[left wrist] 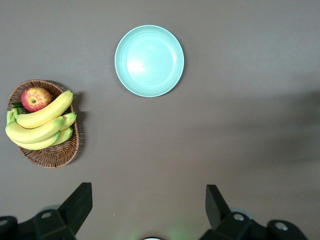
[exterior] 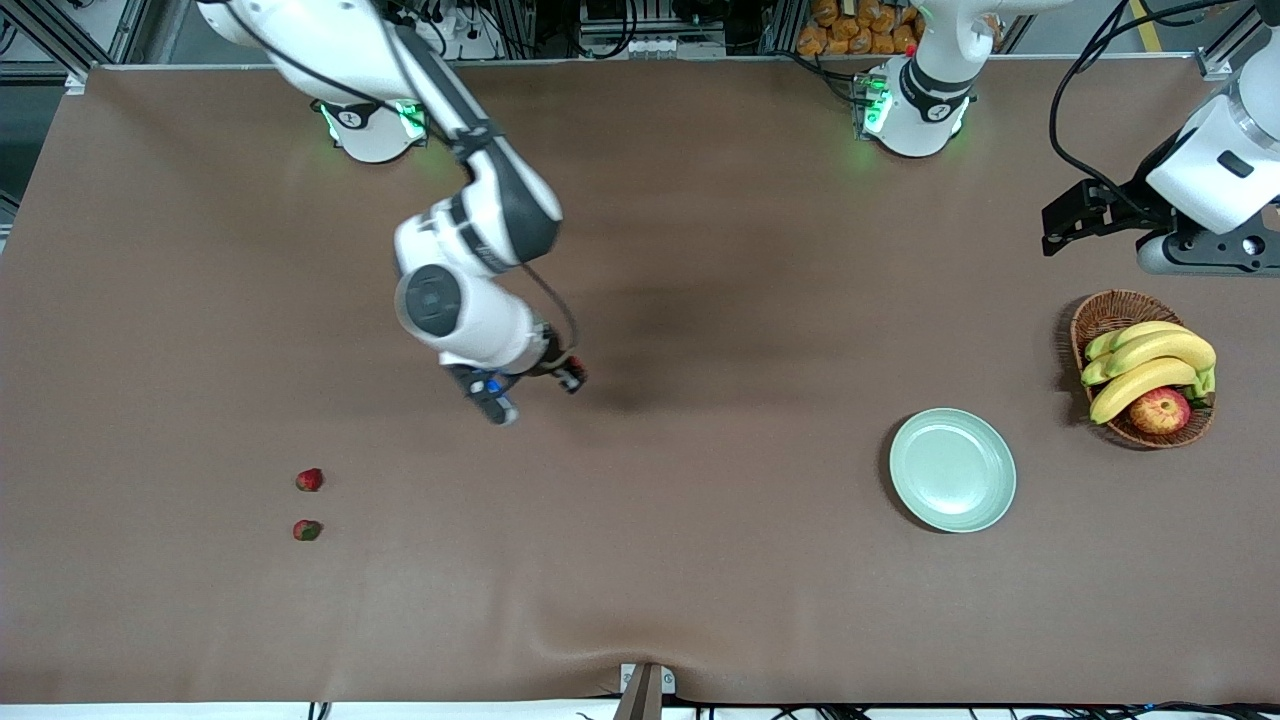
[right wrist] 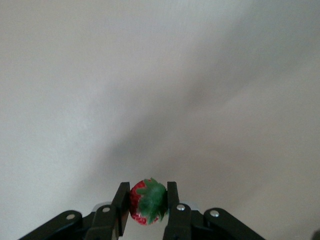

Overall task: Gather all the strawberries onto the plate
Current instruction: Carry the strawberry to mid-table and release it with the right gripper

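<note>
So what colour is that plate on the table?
The plate is a pale mint green, plain and glossy with no pattern. The left wrist view shows it best.

A brown surface [exterior: 700,560] is carrying everything here. A mint-green plate [exterior: 952,469] is lying on it toward the left arm's end. A wicker basket [exterior: 1102,318] (filled with bananas and an apple) is sitting beside the plate, farther from the front camera. Two strawberries [exterior: 309,480] [exterior: 306,530] are lying well apart from the plate, toward the right arm's end, one just beside the other.
</note>
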